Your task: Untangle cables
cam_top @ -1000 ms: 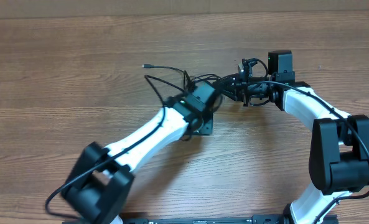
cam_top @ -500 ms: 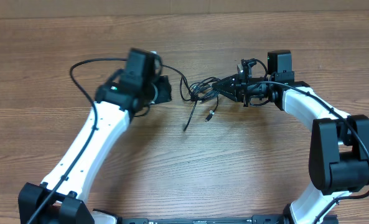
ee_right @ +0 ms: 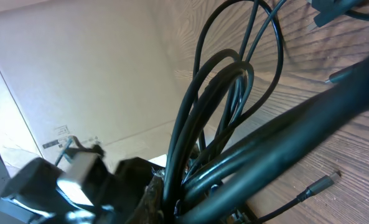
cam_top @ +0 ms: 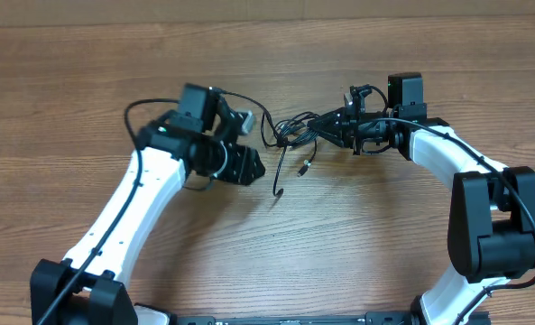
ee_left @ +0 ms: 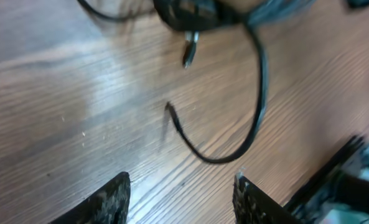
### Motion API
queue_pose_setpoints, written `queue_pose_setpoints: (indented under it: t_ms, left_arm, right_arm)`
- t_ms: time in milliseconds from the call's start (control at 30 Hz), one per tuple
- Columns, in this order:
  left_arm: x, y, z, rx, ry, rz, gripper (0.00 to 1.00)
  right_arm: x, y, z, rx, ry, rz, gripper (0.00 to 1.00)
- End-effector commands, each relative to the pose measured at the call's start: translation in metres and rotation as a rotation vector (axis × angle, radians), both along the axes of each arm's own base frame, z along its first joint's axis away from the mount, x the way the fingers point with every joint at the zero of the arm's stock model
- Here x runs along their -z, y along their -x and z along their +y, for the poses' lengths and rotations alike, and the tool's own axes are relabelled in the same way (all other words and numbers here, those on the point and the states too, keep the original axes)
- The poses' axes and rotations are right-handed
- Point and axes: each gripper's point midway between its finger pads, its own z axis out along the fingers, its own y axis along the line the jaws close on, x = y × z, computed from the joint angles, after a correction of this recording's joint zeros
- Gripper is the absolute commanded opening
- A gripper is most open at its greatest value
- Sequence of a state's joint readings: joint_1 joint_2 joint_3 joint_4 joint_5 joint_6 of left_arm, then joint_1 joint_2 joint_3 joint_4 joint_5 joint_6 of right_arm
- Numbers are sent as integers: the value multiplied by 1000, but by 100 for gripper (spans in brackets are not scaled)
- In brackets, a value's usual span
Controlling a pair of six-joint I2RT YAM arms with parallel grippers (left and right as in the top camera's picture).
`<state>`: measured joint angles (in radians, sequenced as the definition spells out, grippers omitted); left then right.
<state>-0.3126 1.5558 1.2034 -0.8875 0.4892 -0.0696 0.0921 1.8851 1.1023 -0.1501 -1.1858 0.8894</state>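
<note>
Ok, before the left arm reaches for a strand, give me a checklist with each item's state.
1. Left pincer open and empty: ok.
2. Right pincer clamped on the bunch of thin black cables: ok.
3. Loose cable end hanging free above the brown wooden table: ok.
4. Cables separated: not ok, bunched at the right pincer.
5. Which strand that end belongs to: cannot tell.

I see a wood-grain table (cam_top: 87,81) filling my overhead feed, brown with darker streaks running left to right. A paler tan strip (cam_top: 249,7) borders its far edge. My right wrist feed shows a tan panel (ee_right: 78,74) bearing a small white label (ee_right: 63,132), its print unreadable.
</note>
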Motion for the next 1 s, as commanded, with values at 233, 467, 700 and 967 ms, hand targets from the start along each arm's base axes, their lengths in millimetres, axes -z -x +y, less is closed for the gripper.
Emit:
queue_pose_setpoints:
  t_ms: [233, 467, 700, 967]
  left_arm:
    - [52, 27, -18, 200, 8, -55, 55]
    - [76, 21, -24, 108, 54, -90, 55]
    - [67, 30, -42, 182, 189, -100, 50]
    - [45, 36, -52, 225, 279, -121, 50]
  right_arm:
    - [-1, 0, -1, -1, 0, -14, 4]
    - [-1, 0, -1, -15, 8, -61, 4]
    - [0, -1, -1, -7, 12, -51, 4]
    - [0, -1, -1, 0, 9, -29, 4]
